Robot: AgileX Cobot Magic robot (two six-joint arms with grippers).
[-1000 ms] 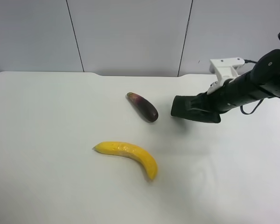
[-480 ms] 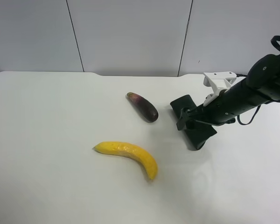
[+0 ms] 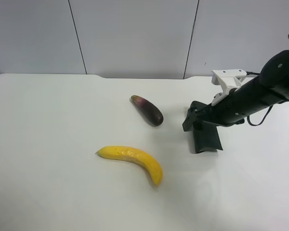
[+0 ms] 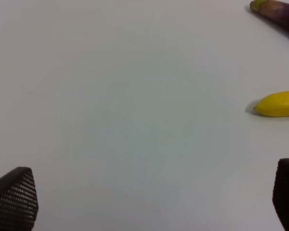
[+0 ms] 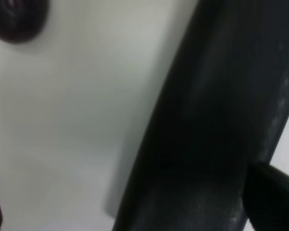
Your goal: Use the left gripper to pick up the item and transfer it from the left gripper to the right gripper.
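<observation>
On the worktop [image 3: 62,120], toward the right, we see the dark green pouch [image 3: 205,139] lying flat, right of the eggplant [image 3: 147,110] and the banana [image 3: 132,159]. The right gripper [image 3: 192,121] is over the pouch's far end, jaws apart, straddling it. The left gripper [image 4: 149,202] has its jaws apart too, well above the worktop.

Bright, even light; faint soft shadows on white desk [image 3: 48,144]. Right wrist view heavily blurred; left wrist sharper.

Right pincer [image 3: 190,118] black; white angular bracket [image 3: 229,78]; black arm [image 3: 265,91].
</observation>
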